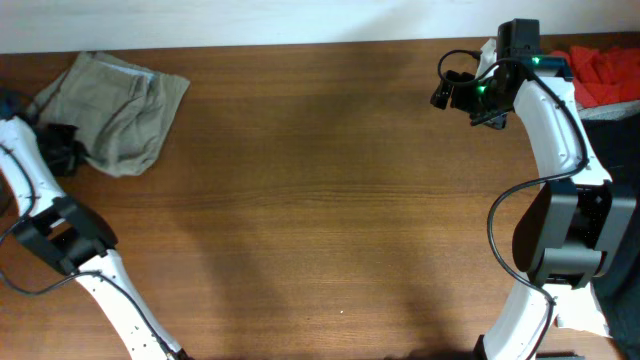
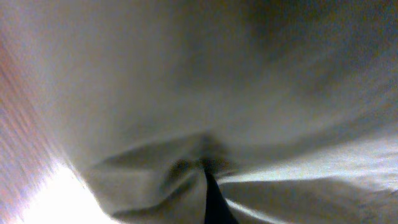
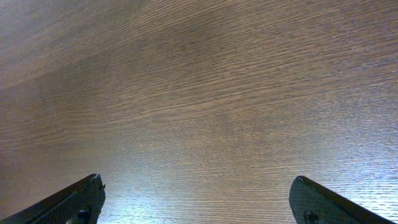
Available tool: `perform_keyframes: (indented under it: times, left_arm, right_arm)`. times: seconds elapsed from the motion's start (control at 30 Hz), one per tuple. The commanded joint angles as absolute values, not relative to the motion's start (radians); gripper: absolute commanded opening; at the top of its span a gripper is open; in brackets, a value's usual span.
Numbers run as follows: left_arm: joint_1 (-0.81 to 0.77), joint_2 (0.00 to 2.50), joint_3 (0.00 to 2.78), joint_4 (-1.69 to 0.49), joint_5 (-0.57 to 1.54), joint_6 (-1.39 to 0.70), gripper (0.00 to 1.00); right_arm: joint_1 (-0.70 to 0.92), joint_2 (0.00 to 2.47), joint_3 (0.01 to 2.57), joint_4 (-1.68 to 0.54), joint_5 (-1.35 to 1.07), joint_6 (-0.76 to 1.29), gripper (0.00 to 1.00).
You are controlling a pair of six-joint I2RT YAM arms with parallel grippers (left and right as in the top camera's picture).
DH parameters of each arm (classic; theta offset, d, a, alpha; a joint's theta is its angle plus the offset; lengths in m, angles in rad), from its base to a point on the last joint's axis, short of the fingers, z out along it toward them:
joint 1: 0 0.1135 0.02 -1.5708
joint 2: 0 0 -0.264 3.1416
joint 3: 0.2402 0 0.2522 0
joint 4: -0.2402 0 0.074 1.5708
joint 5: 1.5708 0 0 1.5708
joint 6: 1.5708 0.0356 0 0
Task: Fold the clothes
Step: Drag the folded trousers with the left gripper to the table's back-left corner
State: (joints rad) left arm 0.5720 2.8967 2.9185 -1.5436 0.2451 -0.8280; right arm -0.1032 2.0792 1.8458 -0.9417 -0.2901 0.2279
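A crumpled khaki garment lies at the table's far left corner. My left gripper sits at the garment's left edge. In the left wrist view the khaki cloth fills the frame, and its folds gather to a pinch at the dark fingers, so the gripper looks shut on the cloth. My right gripper is at the far right of the table. It is open and empty over bare wood, with its two fingertips wide apart.
A pile of red clothes lies at the far right, behind the right arm. The brown wooden table stretches between the two arms. The arm bases stand at the front left and front right.
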Motion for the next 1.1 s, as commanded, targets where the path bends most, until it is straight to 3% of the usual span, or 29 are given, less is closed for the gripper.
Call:
perform_keyframes:
  times: [0.0, 0.2, 0.43, 0.5, 0.53, 0.57, 0.77, 0.93, 1.07]
  left_arm:
    - [0.502, 2.952, 2.881, -1.617, 0.232, -0.938, 0.04]
    - [0.437, 2.952, 2.881, -1.491, 0.246, -0.939, 0.15]
    - [0.412, 2.952, 2.881, -1.369, 0.246, -0.938, 0.17]
    - [0.413, 2.952, 2.881, -1.369, 0.242, -0.923, 0.26]
    - [0.415, 2.952, 2.881, -1.374, 0.215, -0.907, 0.41]
    - [0.418, 2.952, 2.881, -1.378, 0.183, -0.889, 0.45]
    - [0.465, 2.952, 2.881, -1.433, 0.141, -0.835, 0.46]
    - [0.497, 2.952, 2.881, -1.453, 0.130, -0.770, 0.64]
    - [0.505, 2.951, 2.903, -1.472, 0.088, -0.735, 0.65]
  right_arm:
    - [-0.106, 2.085, 1.850, -0.942, -0.295, 0.217, 0.99]
    - [-0.106, 2.085, 1.850, -0.942, -0.295, 0.217, 0.99]
    - [-0.106, 2.085, 1.850, -0.942, -0.295, 0.217, 0.99]
    - [-0.106, 2.085, 1.850, -0.942, -0.295, 0.217, 0.99]
    - [-0.106, 2.085, 1.850, -0.942, -0.295, 0.217, 0.99]
    - [-0.106, 2.085, 1.850, -0.942, -0.295, 0.217, 0.99]
    - [-0.106, 2.085, 1.850, -0.942, -0.295, 0.217, 0.99]
    - [-0.106, 2.085, 1.850, -0.942, -0.295, 0.217, 0.99]
    - [-0.106, 2.085, 1.850, -0.942, -0.295, 0.217, 0.99]
